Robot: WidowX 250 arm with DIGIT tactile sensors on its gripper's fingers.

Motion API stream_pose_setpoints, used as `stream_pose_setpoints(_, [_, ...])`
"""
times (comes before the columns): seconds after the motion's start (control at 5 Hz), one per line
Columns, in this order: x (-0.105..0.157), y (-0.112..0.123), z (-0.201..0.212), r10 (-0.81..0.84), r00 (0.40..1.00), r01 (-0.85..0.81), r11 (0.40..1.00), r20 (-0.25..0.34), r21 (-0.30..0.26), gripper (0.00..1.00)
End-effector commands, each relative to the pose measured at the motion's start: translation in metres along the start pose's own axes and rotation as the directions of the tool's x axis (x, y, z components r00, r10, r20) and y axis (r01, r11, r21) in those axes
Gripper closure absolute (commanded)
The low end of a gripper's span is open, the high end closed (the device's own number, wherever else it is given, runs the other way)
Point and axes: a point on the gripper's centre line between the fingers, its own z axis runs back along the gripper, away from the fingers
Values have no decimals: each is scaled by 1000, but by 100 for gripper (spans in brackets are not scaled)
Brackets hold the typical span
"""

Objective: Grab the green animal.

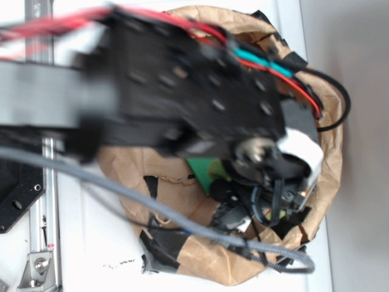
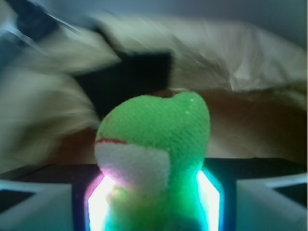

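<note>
Two fingers (image 2: 103, 202) tight around green animal (image 2: 154, 139), above paper bag (image 1: 331, 152).

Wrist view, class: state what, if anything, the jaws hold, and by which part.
The green animal sits between the jaws, gripped by its lower end; its rounded top with the white-and-red patch sticks out beyond them, above the brown paper.

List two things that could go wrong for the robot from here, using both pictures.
1. The plush sits between the claw pads with most of its body sticking out beyond them, so it might slip free.
2. The arm is over the mouth of the crumpled paper bag; lifting might snag its rim or the loose cable.
</note>
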Motion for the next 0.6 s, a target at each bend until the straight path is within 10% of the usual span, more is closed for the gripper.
stream_pose_setpoints(0.0, [-14,3,97,474,880,-471,868,19,155,100])
stream_pose_setpoints(0.4, [-34,11,83,626,778,-615,736,63,284,100])
